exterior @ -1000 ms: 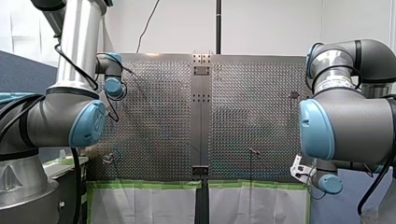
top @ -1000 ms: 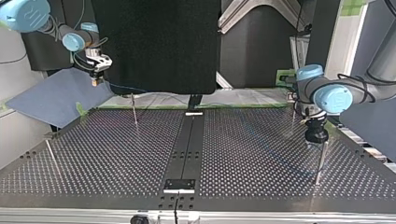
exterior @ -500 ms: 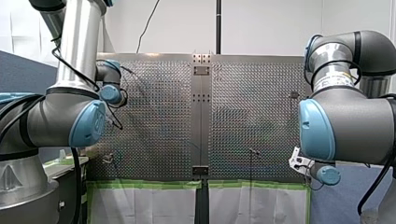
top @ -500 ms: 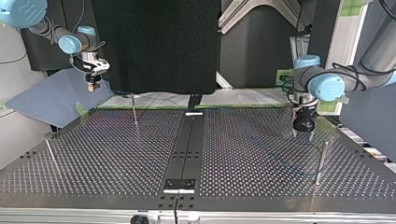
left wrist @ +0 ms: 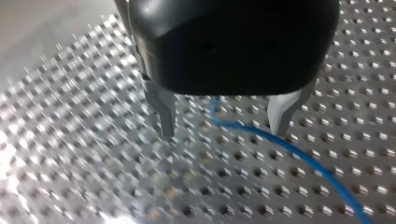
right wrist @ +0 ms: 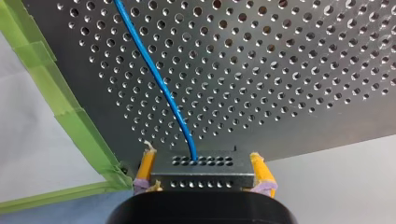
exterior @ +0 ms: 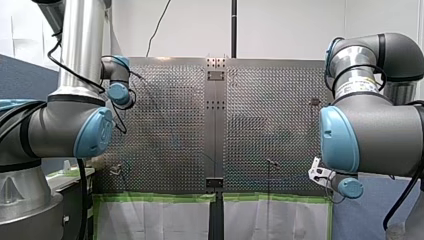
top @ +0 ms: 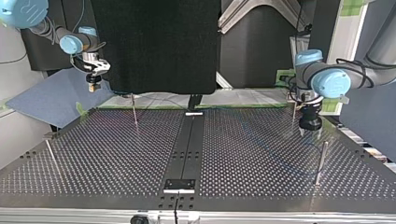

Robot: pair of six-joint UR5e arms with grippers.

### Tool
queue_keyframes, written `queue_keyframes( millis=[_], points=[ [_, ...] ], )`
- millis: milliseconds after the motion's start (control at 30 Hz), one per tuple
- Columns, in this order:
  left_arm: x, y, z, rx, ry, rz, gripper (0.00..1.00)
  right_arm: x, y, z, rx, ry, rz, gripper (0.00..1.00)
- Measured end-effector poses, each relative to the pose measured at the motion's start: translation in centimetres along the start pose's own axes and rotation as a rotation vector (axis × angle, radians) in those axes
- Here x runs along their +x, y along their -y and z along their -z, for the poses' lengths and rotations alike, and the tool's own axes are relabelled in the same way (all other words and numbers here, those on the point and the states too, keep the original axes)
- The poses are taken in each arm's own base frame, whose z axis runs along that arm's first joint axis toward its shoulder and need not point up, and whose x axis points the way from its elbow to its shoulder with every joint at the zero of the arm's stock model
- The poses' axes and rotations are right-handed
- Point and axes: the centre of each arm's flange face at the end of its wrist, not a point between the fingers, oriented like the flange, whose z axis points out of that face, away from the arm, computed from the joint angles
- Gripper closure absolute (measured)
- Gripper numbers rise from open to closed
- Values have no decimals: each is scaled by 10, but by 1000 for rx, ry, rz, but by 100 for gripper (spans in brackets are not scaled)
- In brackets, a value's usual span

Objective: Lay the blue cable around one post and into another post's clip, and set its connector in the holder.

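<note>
The job is looking partly done. My right hand [right wrist: 204, 173] is clamping its yellow pads on the connector [right wrist: 201, 164], holding it out past the surface's [top: 252, 154] edge, at 10 o'clock in the top view. The cable [right wrist: 159, 84] is running from the connector out across the perforated plate. My left hand [left wrist: 224, 129] is hovering low over the surface at 3 o'clock in the top view, its metal fingers standing apart, with the cable passing between them, ungripped.

In the top view a post [top: 134, 109] is standing at 9 o'clock, a second post [top: 50, 154] at 8 o'clock and a third post [top: 320, 161] at 4 o'clock. The cable is too thin there to follow, but I am judging that it is already looping the third post. So the clipping and the seating of the connector are remaining. I am not making out the holder.

A black strip [top: 189, 140] is dividing the surface down its middle. Green tape [exterior: 155, 197] is edging its near side in the front view. A blue sheet [top: 51, 100] is lying at 9 o'clock in the top view, and a black screen [top: 154, 46] is hanging at 12 o'clock.
</note>
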Motion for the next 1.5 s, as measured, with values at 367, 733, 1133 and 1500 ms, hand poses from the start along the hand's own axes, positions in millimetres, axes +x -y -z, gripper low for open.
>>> queue_keyframes(
  millis=[367, 733, 1133, 1500],
  points=[
    [-4, 7, 18, -16, 16, -20, 2, -2, 5, 0, 1, 5, 0, 100],
    [-13, 7, 58, -34, 19, -53, 2, -3, 9, -1, 7, 6, 1, 100],
    [-74, 61, 75, -9, 117, -140, 2, -4, 10, -1, 8, 4, 1, 100],
    [-140, 115, 104, -7, 241, -223, 2, -4, 10, -1, 9, 5, -2, 100]
  ],
)
